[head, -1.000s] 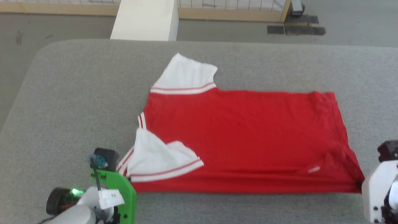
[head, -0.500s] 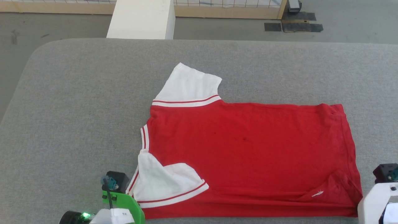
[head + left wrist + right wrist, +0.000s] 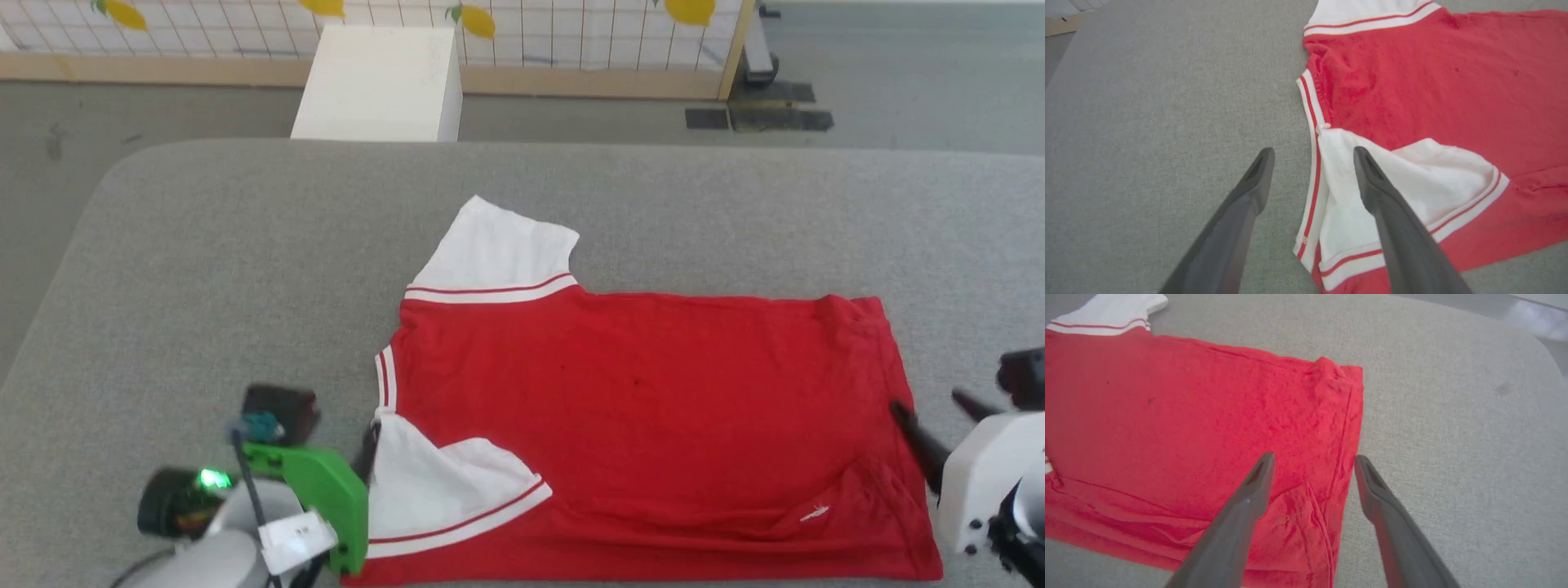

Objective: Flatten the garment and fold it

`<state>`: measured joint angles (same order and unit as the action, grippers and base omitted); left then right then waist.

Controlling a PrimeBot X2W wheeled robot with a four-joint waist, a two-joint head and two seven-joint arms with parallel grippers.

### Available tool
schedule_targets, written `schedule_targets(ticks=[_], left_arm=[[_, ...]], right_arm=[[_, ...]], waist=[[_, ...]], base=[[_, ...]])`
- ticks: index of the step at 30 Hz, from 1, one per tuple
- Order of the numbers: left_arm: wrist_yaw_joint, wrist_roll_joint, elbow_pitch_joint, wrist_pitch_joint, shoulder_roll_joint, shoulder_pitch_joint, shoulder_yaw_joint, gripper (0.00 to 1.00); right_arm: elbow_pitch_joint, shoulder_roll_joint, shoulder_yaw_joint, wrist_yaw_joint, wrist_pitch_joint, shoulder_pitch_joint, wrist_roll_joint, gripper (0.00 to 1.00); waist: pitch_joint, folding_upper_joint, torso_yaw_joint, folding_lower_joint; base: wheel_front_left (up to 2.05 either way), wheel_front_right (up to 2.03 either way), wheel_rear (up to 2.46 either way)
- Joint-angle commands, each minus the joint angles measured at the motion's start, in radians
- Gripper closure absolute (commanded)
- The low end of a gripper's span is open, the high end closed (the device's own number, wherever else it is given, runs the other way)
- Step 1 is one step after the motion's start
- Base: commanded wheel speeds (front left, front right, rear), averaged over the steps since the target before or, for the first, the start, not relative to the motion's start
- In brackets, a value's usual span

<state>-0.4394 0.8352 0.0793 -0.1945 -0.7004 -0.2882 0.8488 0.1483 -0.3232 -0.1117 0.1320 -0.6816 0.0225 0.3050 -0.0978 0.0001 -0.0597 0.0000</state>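
- Since half a second ago the head camera has tilted up; both grippers have left the shirt's near corners and sit further up its two ends.
- Left gripper point(image 3: 1310, 153): fingers apart, holding nothing; one over the folded white sleeve point(image 3: 1412, 179), the other over bare table point(image 3: 204, 245). Contact unclear.
- Right gripper point(image 3: 1312, 457): fingers apart, empty, straddling the hem edge, one over red cloth, one over table.
- Shirt point(image 3: 653, 425): red, lying mostly flat at the table's near middle; far sleeve point(image 3: 498, 249) spread out, wrinkles by the near hem corner.
- Table: grey fabric top, rounded corners.
- Beyond: white box point(image 3: 375, 82), mesh fence point(image 3: 571, 33) with lemon shapes, grey floor point(image 3: 898, 98).
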Motion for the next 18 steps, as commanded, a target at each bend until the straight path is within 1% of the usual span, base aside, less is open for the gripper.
schedule_targets(ticks=[1,3,7,11,15,18], left_arm=[[0.009,-0.021,0.008,0.043,0.001,-0.028,-0.019,0.00],[0.016,-0.037,0.017,0.101,0.006,-0.042,-0.039,0.00],[0.025,-0.079,0.022,0.207,0.011,-0.054,-0.061,0.00],[0.019,-0.108,0.015,0.288,0.016,-0.048,-0.076,0.00],[0.012,-0.128,0.007,0.342,0.020,-0.039,-0.082,0.00],[0.015,-0.128,-0.009,0.350,0.024,-0.034,-0.079,0.00]], right_arm=[[0.015,-0.017,0.010,-0.001,0.062,-0.024,0.015,0.00],[0.025,-0.040,0.031,-0.001,0.150,-0.029,0.026,0.00],[0.030,-0.051,0.057,-0.001,0.307,-0.030,0.047,0.00],[0.039,-0.043,0.074,-0.001,0.439,-0.023,0.047,0.00],[0.046,-0.024,0.089,-0.001,0.526,-0.011,0.031,0.00],[0.041,-0.001,0.093,-0.001,0.553,-0.006,0.021,0.00]], waist=[[0.025,-0.0001,0.007,0.0000],[0.034,-0.0001,0.011,0.0000],[0.044,-0.0001,0.024,0.0000],[0.046,-0.0001,0.038,0.0000],[0.038,-0.0001,0.054,0.0000],[0.027,-0.0001,0.067,0.0000]], base=[[0.00,0.00,0.00],[0.00,0.00,0.00],[0.00,0.00,0.00],[0.00,0.00,0.00],[0.00,0.00,0.00],[0.00,0.00,0.00]])
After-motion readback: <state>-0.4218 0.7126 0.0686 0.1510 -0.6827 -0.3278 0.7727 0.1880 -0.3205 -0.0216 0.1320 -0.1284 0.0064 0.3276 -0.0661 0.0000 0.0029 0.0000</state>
